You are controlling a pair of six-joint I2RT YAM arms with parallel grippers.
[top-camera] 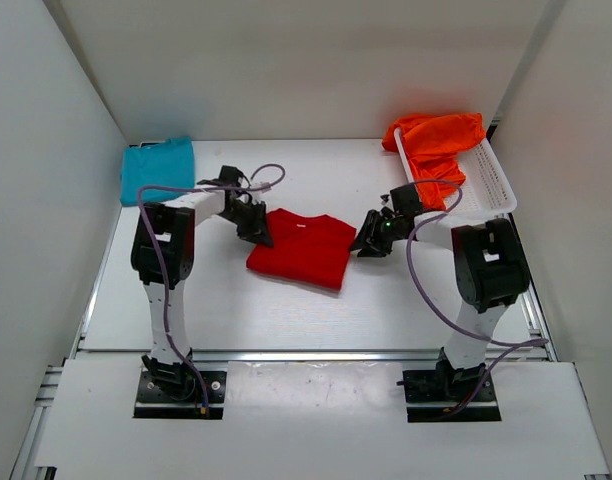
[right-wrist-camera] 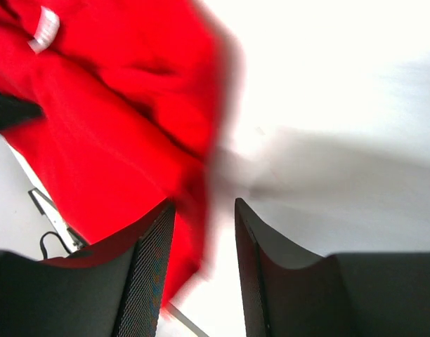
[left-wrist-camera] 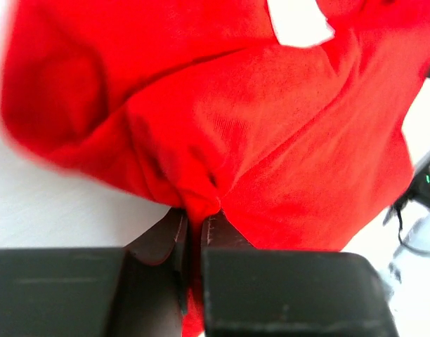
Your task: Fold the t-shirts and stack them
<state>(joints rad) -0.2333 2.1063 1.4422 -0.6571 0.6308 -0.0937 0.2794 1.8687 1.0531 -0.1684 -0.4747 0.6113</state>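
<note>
teal t-shirt (top-camera: 158, 168) looks done upper left, orange t-shirt (top-camera: 436, 140) waits upper right — red t-shirt (top-camera: 304, 248) mid-fold. left gripper (left-wrist-camera: 197, 221) pinches it, right gripper (right-wrist-camera: 204, 210) gapes.

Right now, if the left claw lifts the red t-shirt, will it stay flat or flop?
Probably flops: the red t-shirt bunches into wrinkles where the left claw pinches it. Likely light, thin cloth. Its fold may open, held at one spot.
</note>
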